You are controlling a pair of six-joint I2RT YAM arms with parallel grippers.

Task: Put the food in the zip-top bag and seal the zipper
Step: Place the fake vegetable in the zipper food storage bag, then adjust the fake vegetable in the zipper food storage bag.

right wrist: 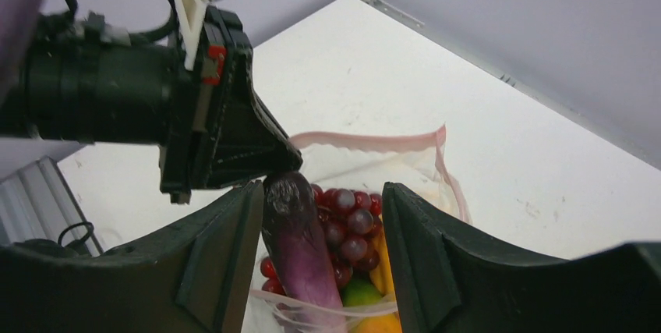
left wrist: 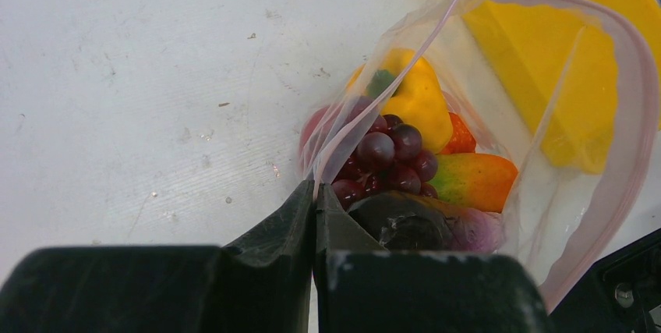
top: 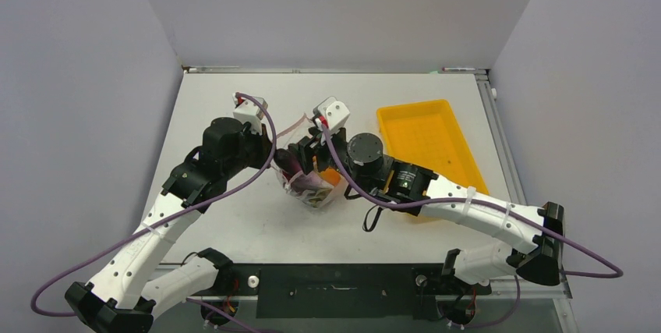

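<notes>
The zip-top bag point(top: 313, 186) stands open mid-table, with its pink zipper point(left wrist: 628, 107) spread wide. Inside it lie the yellow pepper point(left wrist: 417, 97), the grape bunch point(left wrist: 390, 157), an orange and green piece point(left wrist: 477, 181) and the purple eggplant point(right wrist: 300, 259), whose dark end sticks up at the mouth. My left gripper point(left wrist: 316, 193) is shut on the left side of the bag's rim and holds it up. My right gripper point(right wrist: 321, 193) is open above the bag's mouth. The eggplant stands between its fingers, against the left one point(right wrist: 226, 255). In the top view both grippers point(top: 274, 160) point(top: 308, 146) meet over the bag.
A yellow tray point(top: 430, 139) with nothing in it lies right of the bag, close behind the right arm's wrist; it also shows in the left wrist view point(left wrist: 546, 44). The white table point(top: 234, 107) is walled at the back and on both sides.
</notes>
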